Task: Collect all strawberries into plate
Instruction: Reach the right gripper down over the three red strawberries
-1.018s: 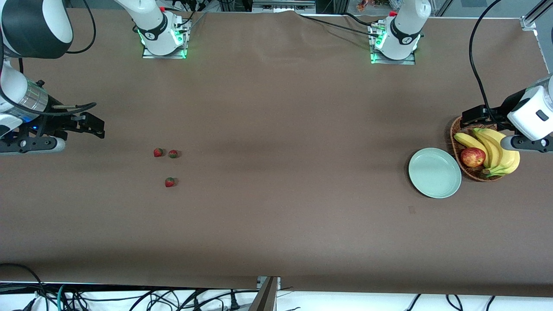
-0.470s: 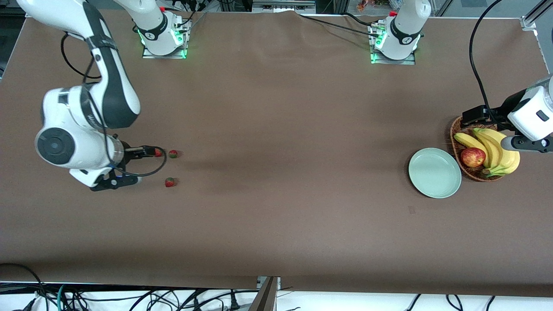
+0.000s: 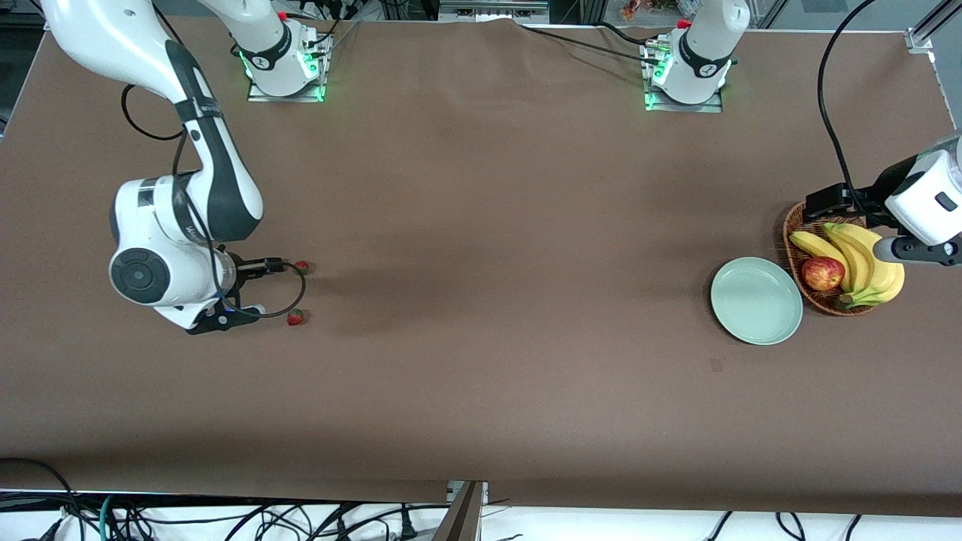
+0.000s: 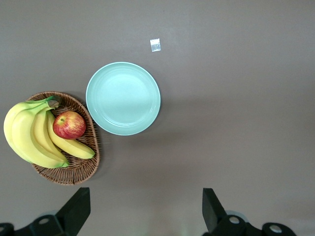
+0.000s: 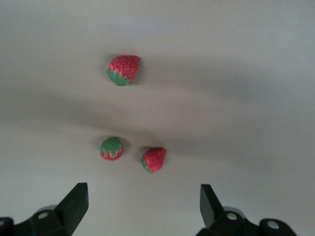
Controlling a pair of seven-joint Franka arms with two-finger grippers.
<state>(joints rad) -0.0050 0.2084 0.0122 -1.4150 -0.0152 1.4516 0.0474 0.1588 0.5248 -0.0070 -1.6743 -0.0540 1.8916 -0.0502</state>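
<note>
Since a moment ago we have swung our right gripper (image 5: 140, 209), jaws wide, over the three strawberries (image 5: 154, 159) on the brown table (image 3: 481, 376), while our left gripper (image 4: 142, 211) waits spread wide over the basket (image 4: 78, 172) beside the empty mint-green plate (image 3: 756, 300).
</note>
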